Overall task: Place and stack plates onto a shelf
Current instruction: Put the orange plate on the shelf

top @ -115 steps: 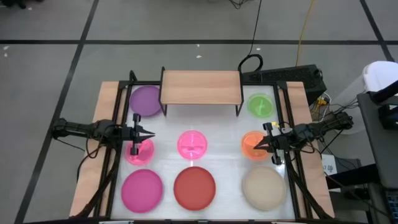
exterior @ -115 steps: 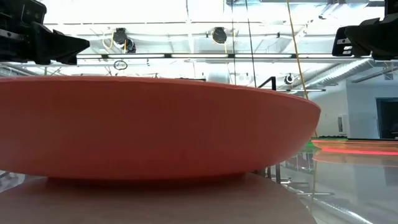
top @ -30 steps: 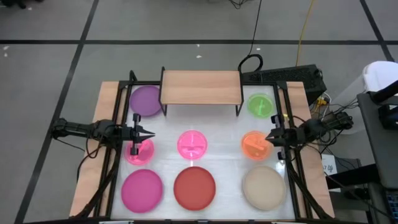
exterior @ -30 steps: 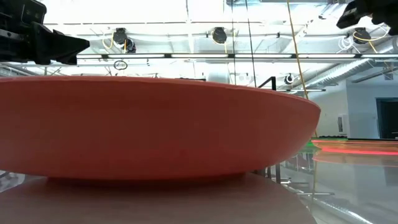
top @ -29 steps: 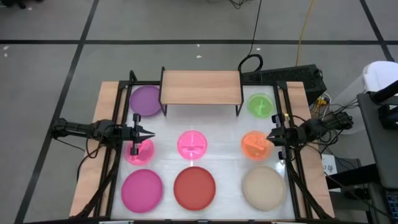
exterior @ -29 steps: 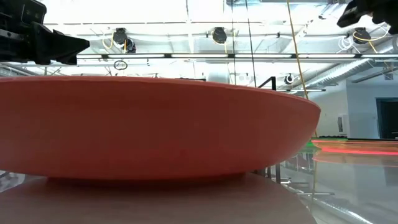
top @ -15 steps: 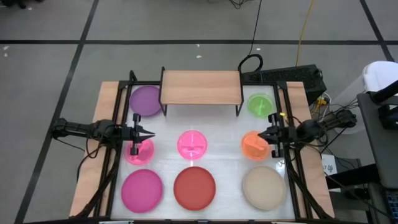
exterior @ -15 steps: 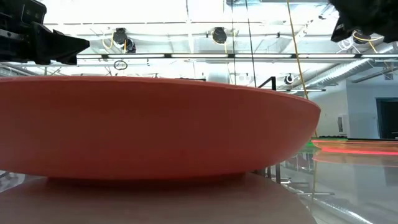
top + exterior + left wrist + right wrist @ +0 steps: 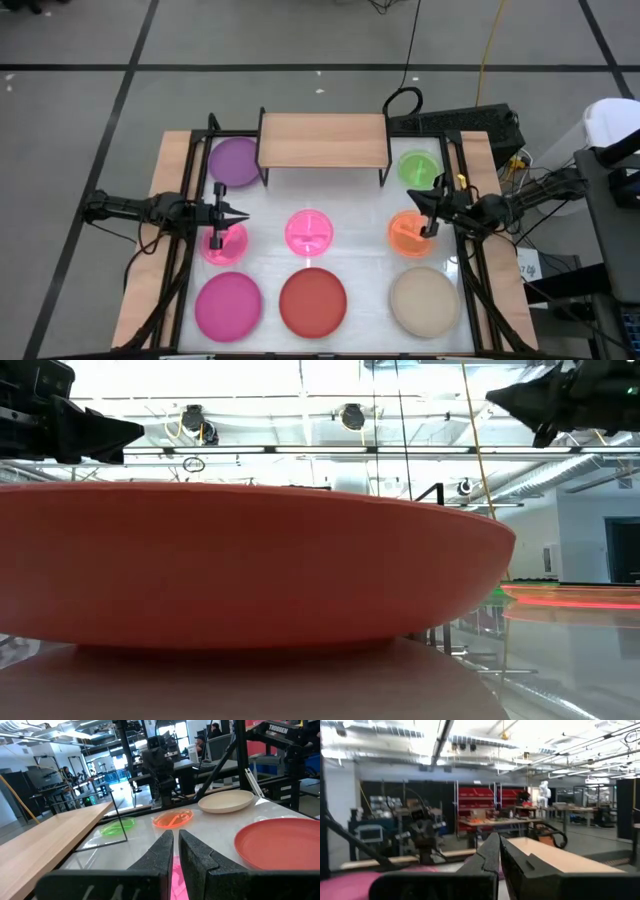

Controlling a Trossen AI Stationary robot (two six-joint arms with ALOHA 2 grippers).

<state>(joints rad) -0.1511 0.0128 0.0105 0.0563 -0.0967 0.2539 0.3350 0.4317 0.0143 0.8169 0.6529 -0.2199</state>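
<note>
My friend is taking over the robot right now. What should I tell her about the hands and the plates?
Left hand: shut, empty, over the small pink plate on the left.
Right hand: shut, empty, above the orange plate.
Shelf: bare, no plates on it.
All eight plates lie on the table: purple, green, small pink, middle pink, orange, magenta, red, beige.
Done: nothing. Left: place and stack every plate.

Light matt wood shelf (image 9: pixel 322 140)

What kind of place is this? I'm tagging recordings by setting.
Probably a robotics lab or workshop: exposed ceiling pipes and strip lights, red storage racks beside workbenches, and monitors on desks beyond the white table.
</note>
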